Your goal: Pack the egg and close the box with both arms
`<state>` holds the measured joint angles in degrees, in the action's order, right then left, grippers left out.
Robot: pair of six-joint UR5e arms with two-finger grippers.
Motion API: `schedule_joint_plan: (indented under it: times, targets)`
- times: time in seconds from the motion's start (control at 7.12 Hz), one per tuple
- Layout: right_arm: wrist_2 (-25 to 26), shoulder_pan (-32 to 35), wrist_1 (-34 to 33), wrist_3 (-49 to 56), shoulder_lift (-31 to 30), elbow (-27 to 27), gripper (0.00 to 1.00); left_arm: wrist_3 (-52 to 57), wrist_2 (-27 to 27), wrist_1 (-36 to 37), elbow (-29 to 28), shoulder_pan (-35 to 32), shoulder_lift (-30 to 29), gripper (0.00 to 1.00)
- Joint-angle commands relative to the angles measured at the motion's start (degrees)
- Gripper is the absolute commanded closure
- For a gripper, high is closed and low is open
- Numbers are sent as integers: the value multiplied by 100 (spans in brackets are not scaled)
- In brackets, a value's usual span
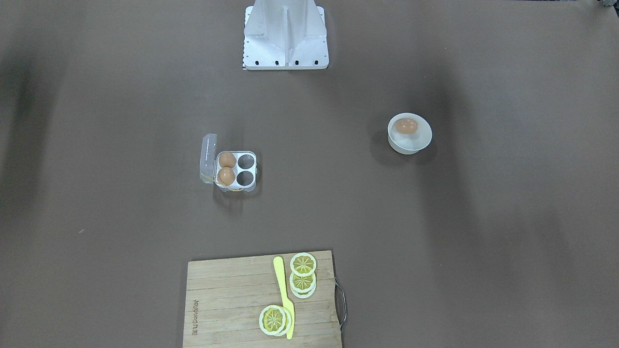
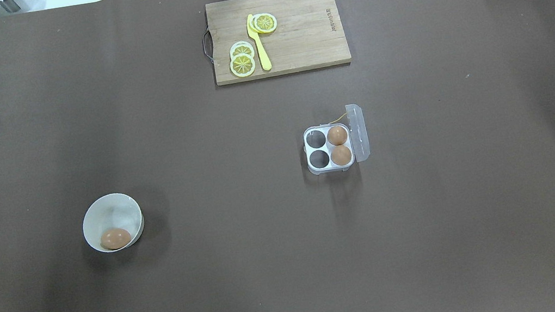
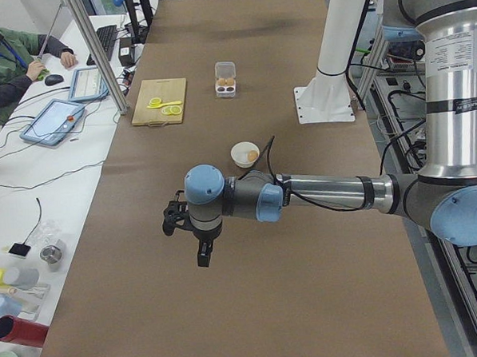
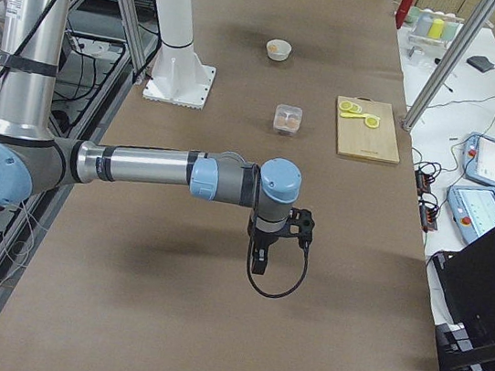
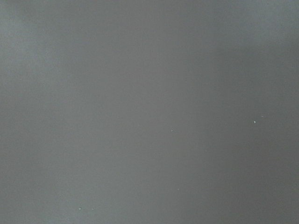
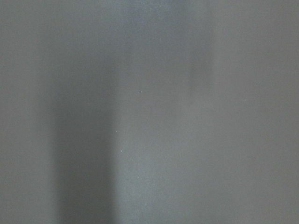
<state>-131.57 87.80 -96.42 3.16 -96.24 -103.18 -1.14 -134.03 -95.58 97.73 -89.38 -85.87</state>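
One tan-brown egg [image 2: 115,238] lies in a round white bowl [image 2: 100,218] on the robot's left side; it also shows in the front view [image 1: 406,126]. The clear box [image 2: 331,165] sits right of centre with its lid [image 2: 357,132] standing open. Two eggs [image 2: 337,135] fill the cells by the hinge; the two other cells are empty. The left gripper [image 3: 202,254] hangs over bare table, nearer the camera than the bowl. The right gripper [image 4: 258,261] hangs over bare table, far from the box [image 4: 287,118]. I cannot tell whether either is open or shut. Both wrist views show only brown table.
A wooden cutting board [image 2: 305,47] with lemon slices [image 2: 243,65] and a yellow knife [image 2: 258,43] lies at the far edge. The white metal stand [image 1: 286,34] is at the robot's side. An operator [image 3: 4,59] sits at a side desk.
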Motion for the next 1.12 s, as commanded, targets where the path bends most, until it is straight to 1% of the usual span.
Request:
schedule_joint_plan:
  times: [0.0,0.28,0.42,0.56,0.98]
  targets:
    - [0,0,0,0,0,-9,0,0,17,-204,-17,0,17,1]
    - [0,0,0,0,9,-27,0,-9,-44,-189,35,0,9,1]
    - [0,0,9,0,18,-36,0,-9,-253,-206,44,0,9,1]
    - [-9,0,17,9,26,-62,0,-9,-342,-215,53,0,9,1]
    - [-26,0,639,79,-105,-53,0,0,-395,-276,61,0,-17,1]
